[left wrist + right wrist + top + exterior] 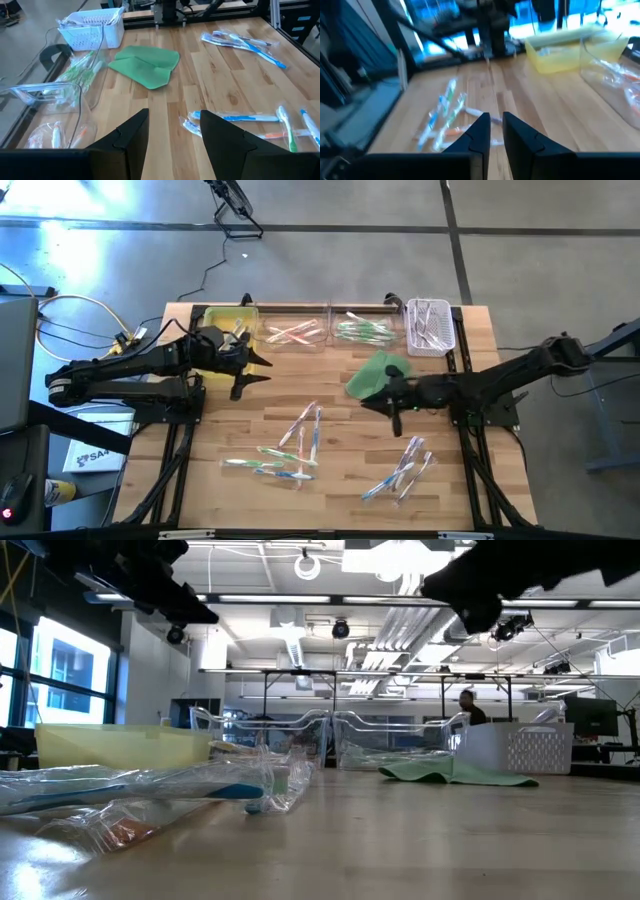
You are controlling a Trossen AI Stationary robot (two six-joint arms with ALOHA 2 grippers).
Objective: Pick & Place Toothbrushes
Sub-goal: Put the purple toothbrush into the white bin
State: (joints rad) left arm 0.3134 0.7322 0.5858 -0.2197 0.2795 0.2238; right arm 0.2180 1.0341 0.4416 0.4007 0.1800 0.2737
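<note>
Wrapped toothbrushes lie flat and loose on the wooden table in two groups: near left [270,465] and near right [405,470]. More of them lie in the bins at the far edge. My left gripper [262,370] hovers open above the table beside the yellow bin [228,320], with nothing between its fingers [127,137]. My right gripper [368,404] hangs above the table at the near edge of the green cloth [375,375]. Its fingers [482,127] stand all but together, a narrow slit between them with nothing in it.
Along the far edge stand the yellow bin, two clear bins [295,332] [365,330] holding toothbrushes, and a white basket [430,327]. The green cloth lies flat in front of the right clear bin. Bare wood shows between the toothbrush groups.
</note>
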